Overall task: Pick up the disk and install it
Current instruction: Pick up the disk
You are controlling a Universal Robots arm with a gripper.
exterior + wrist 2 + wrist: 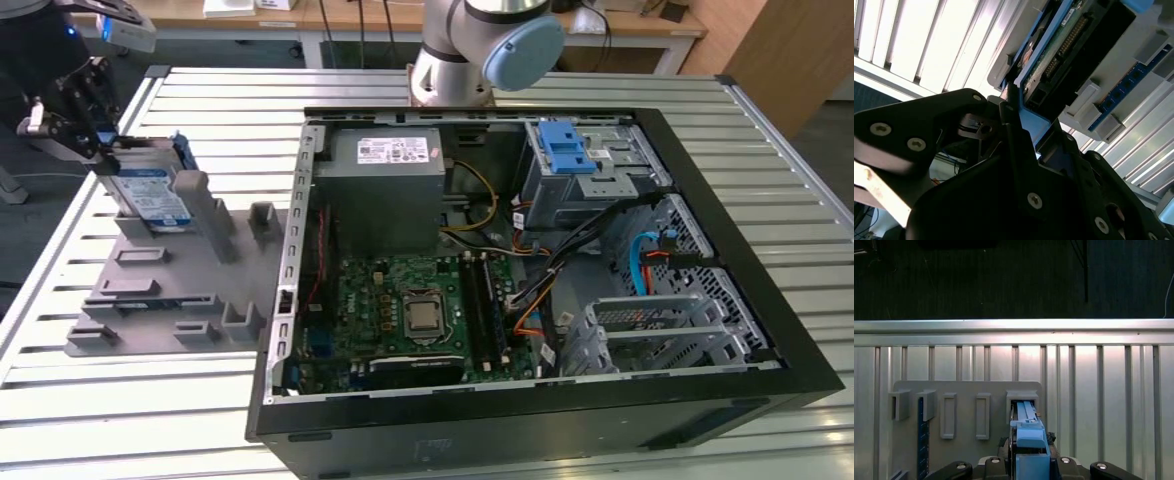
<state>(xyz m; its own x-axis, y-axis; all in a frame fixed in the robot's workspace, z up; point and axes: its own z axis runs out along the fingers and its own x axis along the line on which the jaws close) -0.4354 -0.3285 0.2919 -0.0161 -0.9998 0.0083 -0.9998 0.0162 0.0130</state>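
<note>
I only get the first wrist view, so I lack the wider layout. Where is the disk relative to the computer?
Observer: In the exterior view the disk stands in a grey fixture outside the open computer case, on the exterior view's left of it.
Operator: And where would a drive go in there?
Observer: The exterior view shows a silver cage with a blue latch inside the case, in its far corner on the exterior view's right.

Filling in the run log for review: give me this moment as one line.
disk: standing in grey holder | pincer: at its blue-framed edge | install: not yet done
</note>
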